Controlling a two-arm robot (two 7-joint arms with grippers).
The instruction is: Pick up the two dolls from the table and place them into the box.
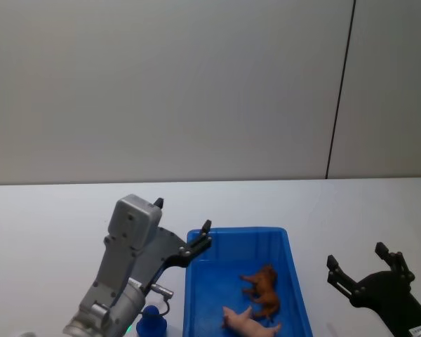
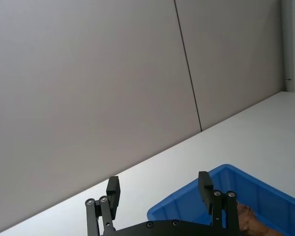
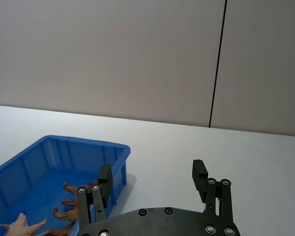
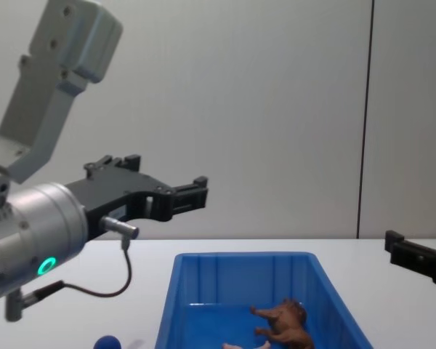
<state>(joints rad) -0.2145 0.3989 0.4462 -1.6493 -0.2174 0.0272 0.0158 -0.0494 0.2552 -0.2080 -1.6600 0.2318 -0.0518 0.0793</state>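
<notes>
Both dolls lie inside the box, which sits on the table with its long axis running away from the robot. The brown doll lies roughly along that axis in the right half. The pink doll lies nearer the robot, just beside the brown one, slanting across the floor; contact between them cannot be resolved. The left gripper hangs above the far left corner of the box, fingers spread and empty, so the dolls lie below it and to its right. The right gripper, likewise spread and empty, is held apart from the right wall, the dolls to its left. The left arm is the nearer. A small blue round object rests outside the left wall. Judged from this arrangement, the placing appears complete and only clearing the arms is left.
</notes>
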